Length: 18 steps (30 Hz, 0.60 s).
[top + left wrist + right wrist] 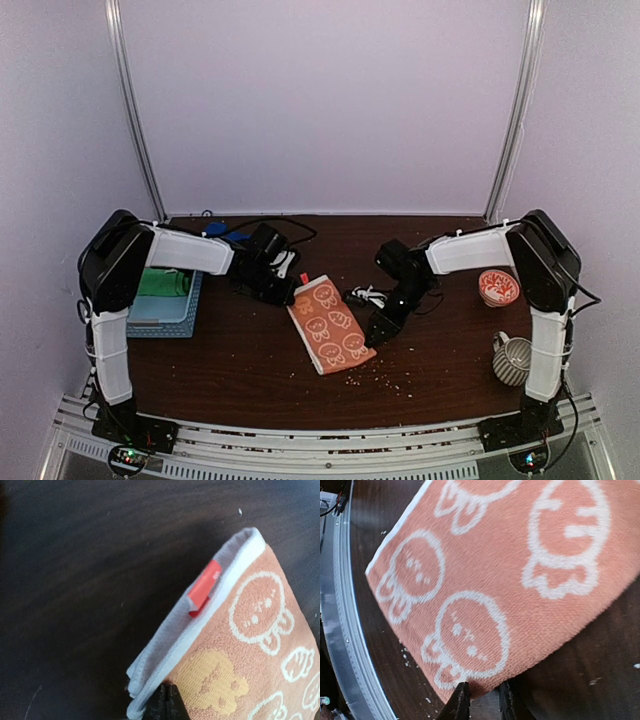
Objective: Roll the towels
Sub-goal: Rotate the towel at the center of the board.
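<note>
Lying folded at the middle of the top view, the orange towel (pixel 330 325) with white figures slants from upper left to lower right on the dark table (pixel 230 370). My left gripper (pixel 288 289) sits at its upper left corner near the red tag (pixel 205 587), fingertips pressed together; whether cloth is caught between them I cannot tell. My right gripper (pixel 378 328) meets the towel's right edge, its fingers (pixel 459 705) slightly apart around the border; I cannot tell whether they grasp it. A green towel (pixel 163 282) rests in the light blue basket (pixel 160 322) at left. A patterned bowl (pixel 498 287) and a striped mug (pixel 512 358) stand at right.
</note>
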Each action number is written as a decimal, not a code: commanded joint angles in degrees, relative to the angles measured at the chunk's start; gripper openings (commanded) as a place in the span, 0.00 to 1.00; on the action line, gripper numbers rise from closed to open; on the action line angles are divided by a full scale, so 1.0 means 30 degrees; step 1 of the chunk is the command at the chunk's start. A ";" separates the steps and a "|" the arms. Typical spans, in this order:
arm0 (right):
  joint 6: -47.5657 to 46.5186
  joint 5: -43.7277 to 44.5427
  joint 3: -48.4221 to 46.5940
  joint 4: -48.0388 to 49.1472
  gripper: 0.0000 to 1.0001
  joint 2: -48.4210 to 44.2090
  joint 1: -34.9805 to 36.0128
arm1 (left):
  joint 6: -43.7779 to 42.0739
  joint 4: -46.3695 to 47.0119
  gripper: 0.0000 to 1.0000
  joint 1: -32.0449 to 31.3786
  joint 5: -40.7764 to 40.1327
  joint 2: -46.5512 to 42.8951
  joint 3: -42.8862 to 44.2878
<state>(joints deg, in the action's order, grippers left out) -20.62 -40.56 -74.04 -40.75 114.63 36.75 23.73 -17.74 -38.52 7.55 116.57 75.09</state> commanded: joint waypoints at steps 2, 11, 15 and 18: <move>-0.1329 -0.2379 0.0820 -0.1993 0.22 -0.0582 0.0166 | -0.0800 -0.1712 0.00 -0.0032 -0.0128 0.2931 0.3531; -0.1806 -0.2648 0.0259 -0.3334 0.24 -0.1735 -0.2552 | -0.1194 -0.4061 0.00 -0.0021 -0.1605 0.1044 0.5003; -0.0351 -0.1178 -0.1626 -0.2610 0.24 -0.2151 -0.3020 | -0.0884 -0.3600 0.00 -0.0199 -0.1236 -0.1185 0.3347; 0.1282 -0.0075 -0.2931 -0.1388 0.23 -0.1952 -0.2995 | -0.1014 -0.2187 0.00 -0.0960 -0.0378 -0.2865 0.1725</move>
<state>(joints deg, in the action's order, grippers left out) -22.41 -44.62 -77.45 -49.01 110.74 27.20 21.28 -28.23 -38.94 4.05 115.20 84.44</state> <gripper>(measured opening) 0.233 0.002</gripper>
